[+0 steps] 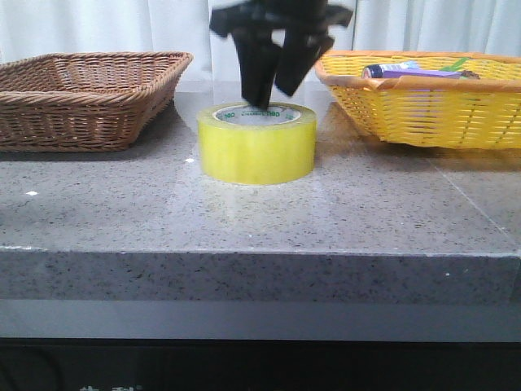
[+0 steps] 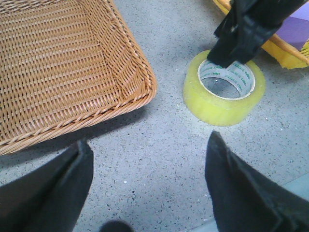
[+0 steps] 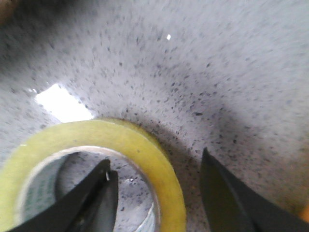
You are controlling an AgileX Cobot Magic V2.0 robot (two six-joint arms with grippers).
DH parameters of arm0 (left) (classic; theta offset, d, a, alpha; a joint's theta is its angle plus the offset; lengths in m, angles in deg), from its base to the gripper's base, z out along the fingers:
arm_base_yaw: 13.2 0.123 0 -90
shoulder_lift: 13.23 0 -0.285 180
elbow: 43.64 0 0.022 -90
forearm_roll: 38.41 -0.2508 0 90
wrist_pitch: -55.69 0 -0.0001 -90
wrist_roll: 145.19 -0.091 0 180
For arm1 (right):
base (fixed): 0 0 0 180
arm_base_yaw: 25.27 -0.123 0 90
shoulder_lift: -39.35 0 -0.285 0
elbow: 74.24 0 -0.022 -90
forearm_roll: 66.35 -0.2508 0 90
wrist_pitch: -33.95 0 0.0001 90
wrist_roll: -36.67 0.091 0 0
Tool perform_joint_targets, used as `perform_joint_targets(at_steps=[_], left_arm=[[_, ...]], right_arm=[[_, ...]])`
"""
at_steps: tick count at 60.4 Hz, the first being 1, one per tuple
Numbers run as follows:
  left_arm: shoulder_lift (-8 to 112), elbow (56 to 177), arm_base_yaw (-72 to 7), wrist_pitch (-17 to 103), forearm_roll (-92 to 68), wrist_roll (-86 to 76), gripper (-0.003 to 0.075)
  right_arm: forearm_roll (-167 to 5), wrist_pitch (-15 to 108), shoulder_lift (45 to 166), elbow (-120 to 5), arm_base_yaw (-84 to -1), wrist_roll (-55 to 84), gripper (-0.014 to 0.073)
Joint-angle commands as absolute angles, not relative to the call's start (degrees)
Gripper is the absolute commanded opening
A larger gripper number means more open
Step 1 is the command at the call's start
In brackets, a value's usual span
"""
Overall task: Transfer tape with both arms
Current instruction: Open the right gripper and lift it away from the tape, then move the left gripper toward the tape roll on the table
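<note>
— While my right gripper (image 3: 157, 193) is above the tape, fingers spread, where's the roll?

— Flat on the table (image 1: 244, 220), between both baskets. My left gripper (image 2: 147, 186) hovers nearby, spread, holding nothing.

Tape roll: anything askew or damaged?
Nothing stands out. The tape sits flat on the table, roll intact. The right gripper is above it, jaws open. The left gripper is open, clear of it.
</note>
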State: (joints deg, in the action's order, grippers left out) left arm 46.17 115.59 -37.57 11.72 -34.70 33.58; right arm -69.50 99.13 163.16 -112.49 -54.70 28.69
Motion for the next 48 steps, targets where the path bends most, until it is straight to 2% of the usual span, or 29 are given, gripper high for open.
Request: perform_joint_targets(at_steps=[1, 14, 48], left_arm=[[46.0, 117.6, -38.0, 15.8, -34.1, 33.7, 0.0491], [46.0, 117.6, -38.0, 15.8, -34.1, 33.7, 0.049], [46.0, 117.6, -38.0, 15.8, -34.1, 33.7, 0.049]], right_arm=[[-69.8, 95.2, 155.7, -114.5, -54.6, 31.5, 0.0414], [-70.7, 91.4, 146.0, -109.3, -54.6, 33.2, 0.0414], [-76.5, 76.3, 112.9, -74.1, -54.6, 33.2, 0.0414]])
